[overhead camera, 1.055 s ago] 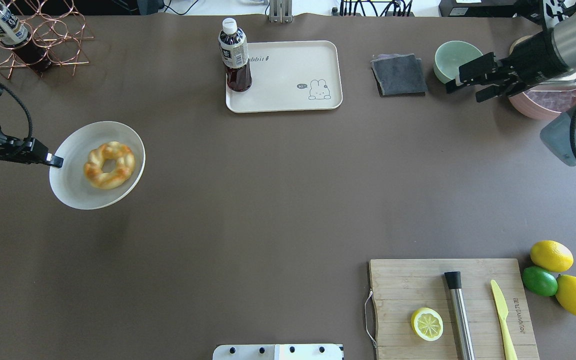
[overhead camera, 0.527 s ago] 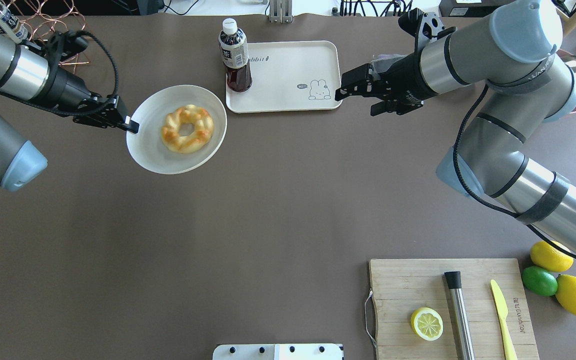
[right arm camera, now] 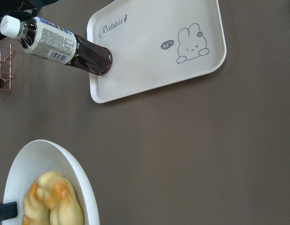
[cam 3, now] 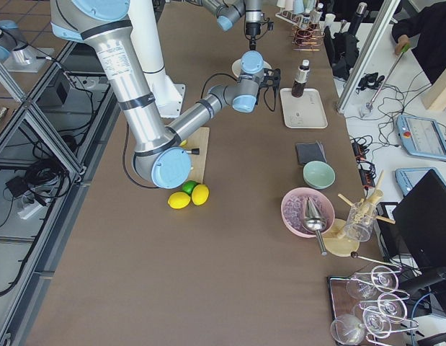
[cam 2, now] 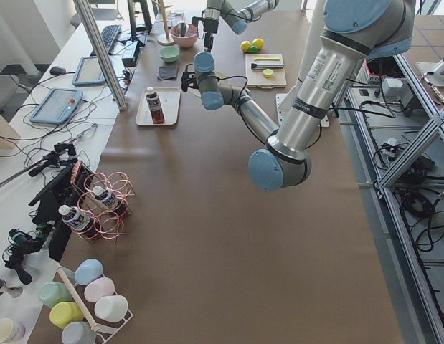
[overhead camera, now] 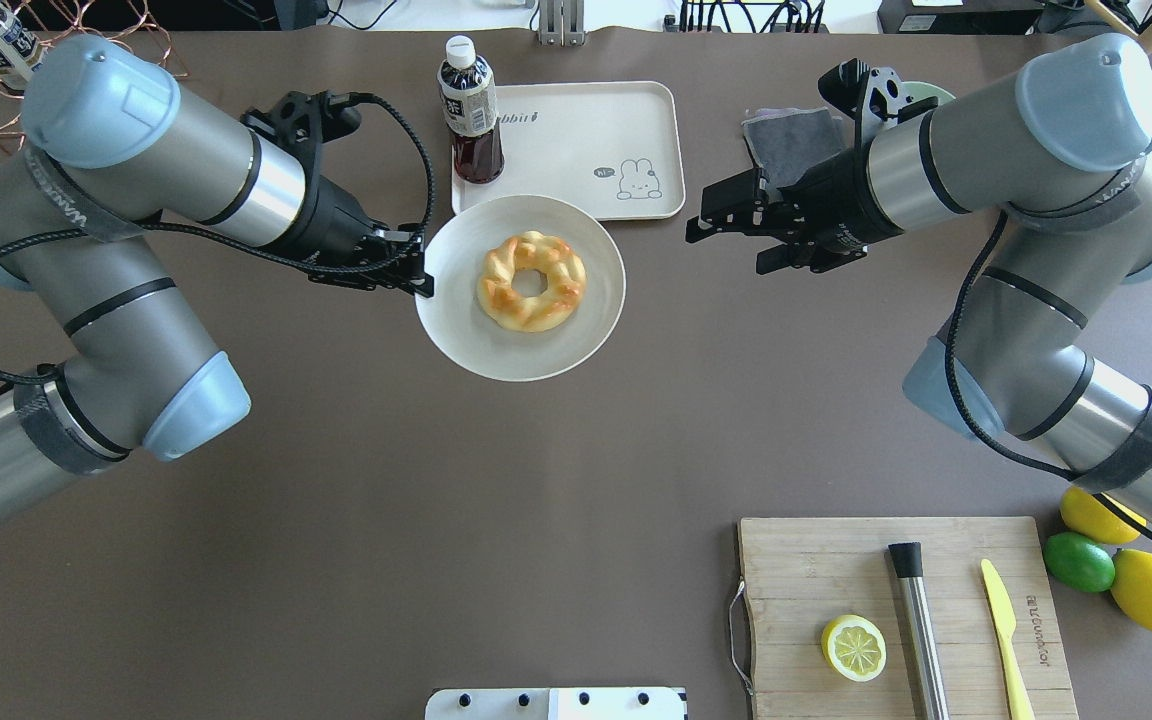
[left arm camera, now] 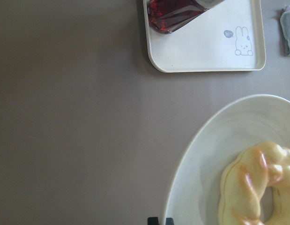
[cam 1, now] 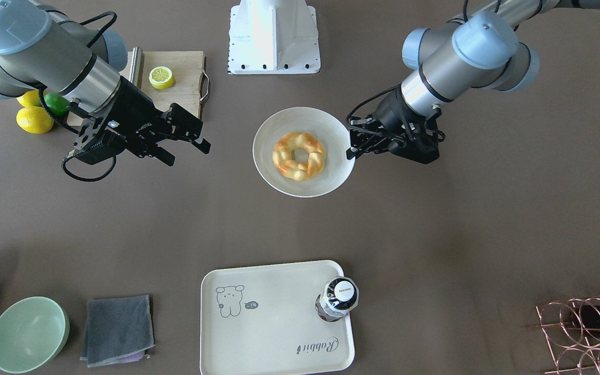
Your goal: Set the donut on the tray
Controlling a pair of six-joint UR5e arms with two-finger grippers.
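The golden braided donut point(overhead camera: 531, 282) lies on a round white plate point(overhead camera: 466, 340). My left gripper point(overhead camera: 421, 285) is shut on the plate's left rim and holds it just in front of the cream rabbit tray point(overhead camera: 586, 150), with the plate in the air, clear of the tray's near edge. My right gripper point(overhead camera: 726, 245) is open and empty, to the right of the plate and apart from it. In the front-facing view the donut point(cam 1: 299, 155), the plate point(cam 1: 279, 185), the tray point(cam 1: 274, 323), the left gripper point(cam 1: 351, 152) and the right gripper point(cam 1: 190, 155) all show. The left wrist view shows the donut point(left arm camera: 257, 187) and the tray point(left arm camera: 205, 47).
A dark tea bottle point(overhead camera: 471, 110) stands on the tray's left end. A grey cloth point(overhead camera: 786, 145) lies right of the tray, behind the right arm. A cutting board point(overhead camera: 806, 570) with a lemon half point(overhead camera: 854, 647) and a knife is at the near right, next to lemons and a lime point(overhead camera: 1079, 562).
My left arm has carried the plate with the donut to the right, to just in front of the tray. My right arm has swung in from the far right and stays open.
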